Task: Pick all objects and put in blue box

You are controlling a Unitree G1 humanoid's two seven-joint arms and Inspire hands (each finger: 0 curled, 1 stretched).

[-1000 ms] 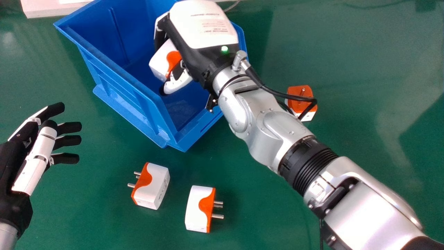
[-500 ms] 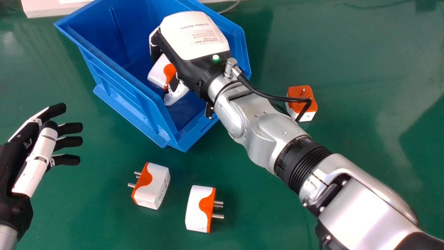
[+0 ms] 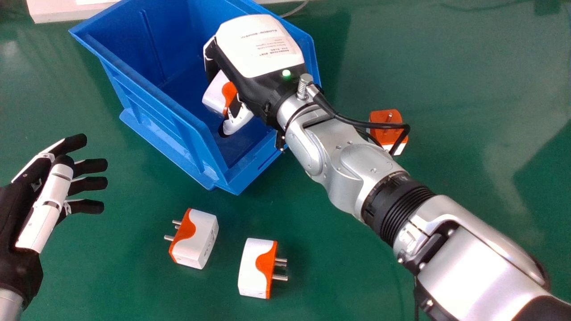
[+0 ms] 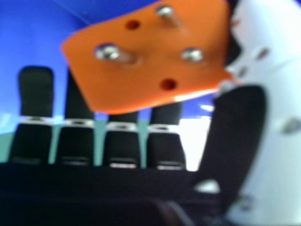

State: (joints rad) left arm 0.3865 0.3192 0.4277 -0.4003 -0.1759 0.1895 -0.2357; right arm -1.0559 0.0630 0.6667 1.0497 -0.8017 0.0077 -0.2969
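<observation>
My right hand [image 3: 261, 49] pinches an adapter [image 3: 215, 92] over the blue box [image 3: 156, 118], likely for release inside; my left hand [image 3: 44, 207] rests spread, left of it.

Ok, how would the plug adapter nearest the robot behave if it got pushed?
The adapter looks like hard plastic, so it should stay stiff. Its boxy shape suggests sliding rather than rolling. The metal pins jutting from one side could snag something.

Your silver right forearm [image 3: 357, 170], black ribbed collar [image 3: 397, 206], black cable [image 3: 352, 121] looping off a metal connector [image 3: 305, 84], your black right hand [image 3: 258, 87] with white shell [image 3: 254, 38], fine print, green light [image 3: 286, 73], your black-and-white left hand [image 3: 42, 209]
</observation>
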